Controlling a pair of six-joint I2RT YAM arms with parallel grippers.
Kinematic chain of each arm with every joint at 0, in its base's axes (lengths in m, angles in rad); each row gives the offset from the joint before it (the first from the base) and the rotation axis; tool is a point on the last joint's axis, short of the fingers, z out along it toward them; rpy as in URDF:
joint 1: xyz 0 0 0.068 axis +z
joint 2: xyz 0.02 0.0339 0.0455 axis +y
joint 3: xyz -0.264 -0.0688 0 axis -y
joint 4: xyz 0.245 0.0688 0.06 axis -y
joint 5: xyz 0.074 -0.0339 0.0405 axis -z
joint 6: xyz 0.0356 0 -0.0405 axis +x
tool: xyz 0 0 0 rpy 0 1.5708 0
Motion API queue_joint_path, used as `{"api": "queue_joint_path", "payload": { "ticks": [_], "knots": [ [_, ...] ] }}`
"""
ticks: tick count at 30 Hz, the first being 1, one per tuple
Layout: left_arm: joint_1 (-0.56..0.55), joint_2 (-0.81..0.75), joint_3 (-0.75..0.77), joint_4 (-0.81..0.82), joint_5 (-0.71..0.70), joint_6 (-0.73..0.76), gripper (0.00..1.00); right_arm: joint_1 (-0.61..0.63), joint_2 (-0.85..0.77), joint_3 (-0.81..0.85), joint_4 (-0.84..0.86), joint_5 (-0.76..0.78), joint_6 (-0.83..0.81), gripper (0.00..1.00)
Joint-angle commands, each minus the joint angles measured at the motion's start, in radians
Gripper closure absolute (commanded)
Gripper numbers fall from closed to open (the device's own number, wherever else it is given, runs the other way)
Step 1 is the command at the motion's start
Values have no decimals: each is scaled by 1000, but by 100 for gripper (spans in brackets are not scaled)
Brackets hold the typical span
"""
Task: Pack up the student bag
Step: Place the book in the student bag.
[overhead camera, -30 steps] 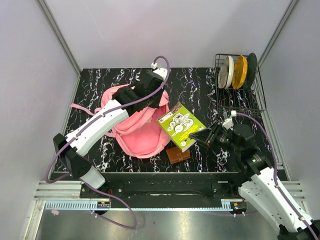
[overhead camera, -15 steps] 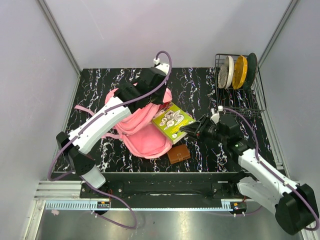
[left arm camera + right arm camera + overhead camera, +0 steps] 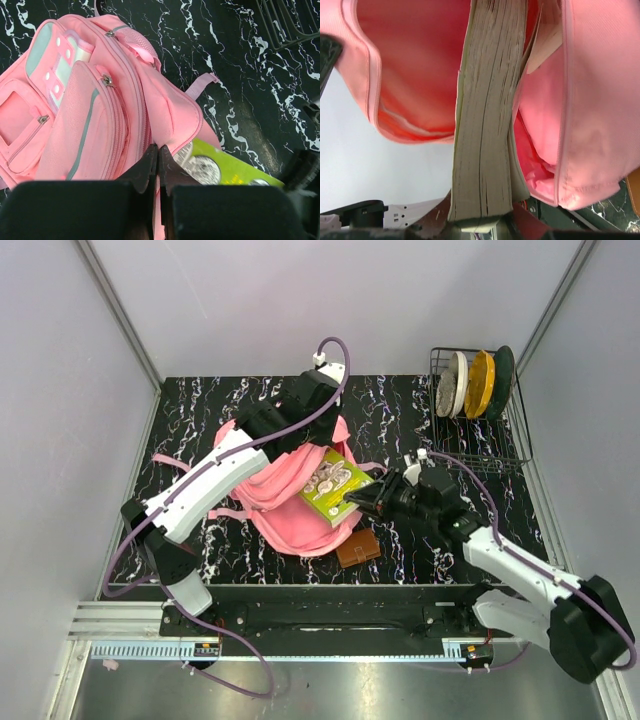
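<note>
The pink student bag [image 3: 280, 502] lies on the black marbled table with its mouth facing right. My left gripper [image 3: 308, 440] is shut on the upper rim of that mouth and holds it up; the left wrist view shows the fingertips [image 3: 158, 151] pinching pink fabric of the student bag [image 3: 75, 110]. My right gripper [image 3: 366, 502] is shut on a thick green book [image 3: 328, 485] whose far end sits inside the mouth. In the right wrist view the book's page edge [image 3: 487, 125] runs from the right gripper [image 3: 482, 222] into the pink lining [image 3: 415, 65]. The green cover [image 3: 227, 169] peeks out beneath the rim.
A small brown notebook [image 3: 357, 548] lies on the table just under the book, near the front edge. A wire dish rack [image 3: 478, 425] with white, yellow and dark plates stands at the back right. Pink straps [image 3: 165, 458] trail off to the bag's left.
My right arm has carried the green book leftward, from beside the bag into its mouth. The left gripper has drawn the bag's rim up and a little to the right.
</note>
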Motion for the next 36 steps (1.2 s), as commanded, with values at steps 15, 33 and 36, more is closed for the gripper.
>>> {"api": "queue_joint_path", "payload": {
  "ticks": [15, 33, 36],
  "knots": [
    [-31, -58, 102, 153, 6, -38, 100, 140, 637, 409, 426, 355, -25, 100],
    [-31, -122, 3, 193, -16, -32, 100, 192, 873, 532, 412, 438, -57, 57],
    [-29, -142, -40, 199, -39, -33, 100, 191, 821, 503, 366, 440, -109, 38]
  ]
}}
